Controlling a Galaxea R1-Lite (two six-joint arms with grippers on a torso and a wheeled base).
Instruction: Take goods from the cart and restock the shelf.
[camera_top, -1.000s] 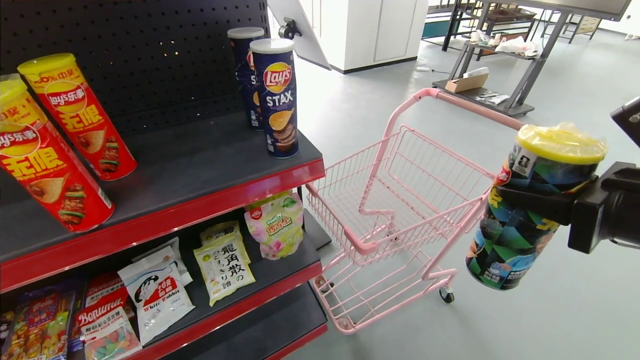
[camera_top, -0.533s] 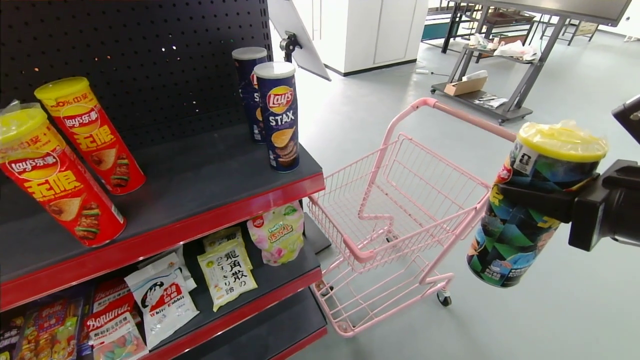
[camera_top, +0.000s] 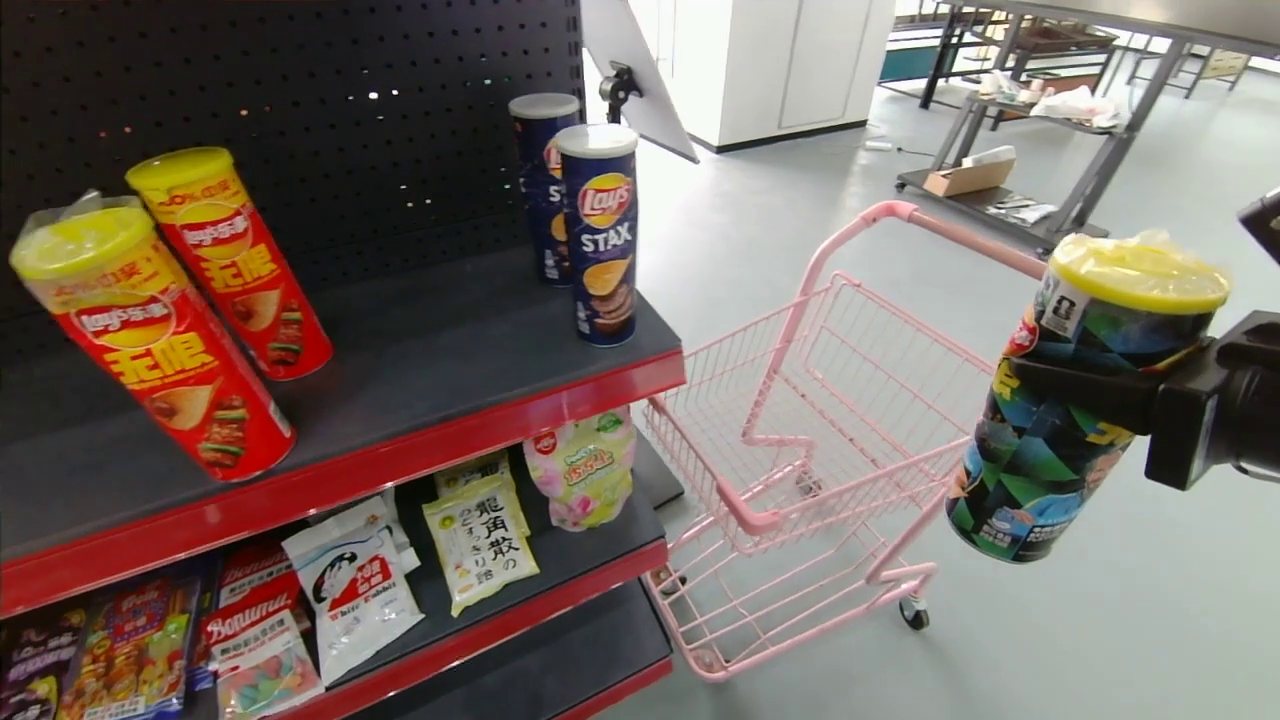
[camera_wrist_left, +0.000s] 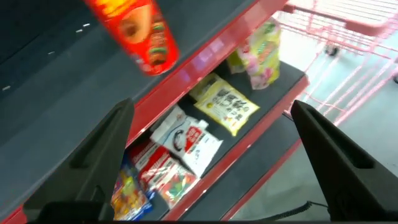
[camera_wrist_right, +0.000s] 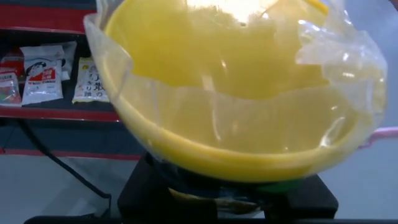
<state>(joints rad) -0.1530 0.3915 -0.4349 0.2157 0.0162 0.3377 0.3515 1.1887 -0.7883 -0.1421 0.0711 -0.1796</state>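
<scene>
My right gripper is clamped around the upper body of the can, just under its yellow lid, which has loose clear film over it. I'm gripping high and from the side so the base hangs free to land flat on a board. The can leans a little, out over the grey floor, beside the pink cart and well apart from the shelf.

My left gripper has its fingers spread wide with nothing between them, down by the red front edge of the shelf. I'd say it's there as a spare hand to steady things.

On the top board, two red cans stand at my left and two blue cans stand upright at the corner nearest the cart. The dark board between the two pairs looks like my spot. It's a flat, matt surface with a red front edge.

Below sit bags of sweets. Behind is black pegboard. Farther off are a white cabinet and a metal rack.
</scene>
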